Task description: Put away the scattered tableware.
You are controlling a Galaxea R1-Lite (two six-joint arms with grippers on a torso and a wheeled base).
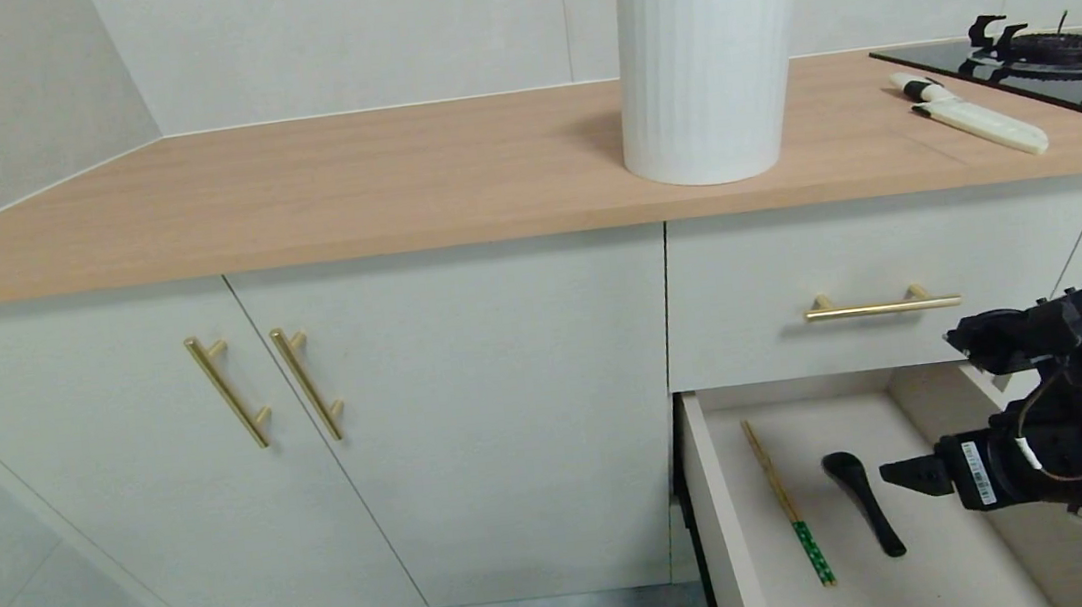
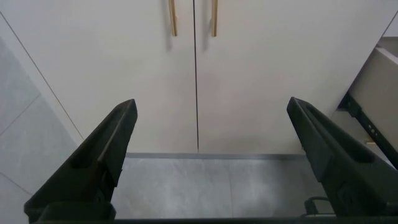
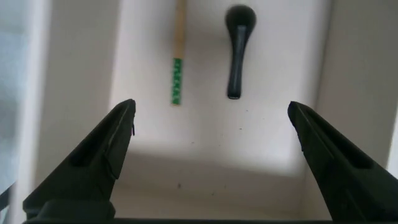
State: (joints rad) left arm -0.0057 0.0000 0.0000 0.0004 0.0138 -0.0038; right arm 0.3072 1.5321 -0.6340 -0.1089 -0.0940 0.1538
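Before the pale cabinet doors, the left gripper stood wide and empty. In the open white drawer, wooden chopsticks with green-patterned ends and a black spoon lay stowed, long axes front-to-back, green ends and spoon handle toward the robot. The right gripper hovered above them, wide, empty. A white knife on the wooden table, pointing right and toward the front edge, appeared outstanding.

In the open pale drawer we find green-tipped wooden chopsticks left of a black spoon; on the wooden countertop above, a ribbed white vase stands left of a white knife.
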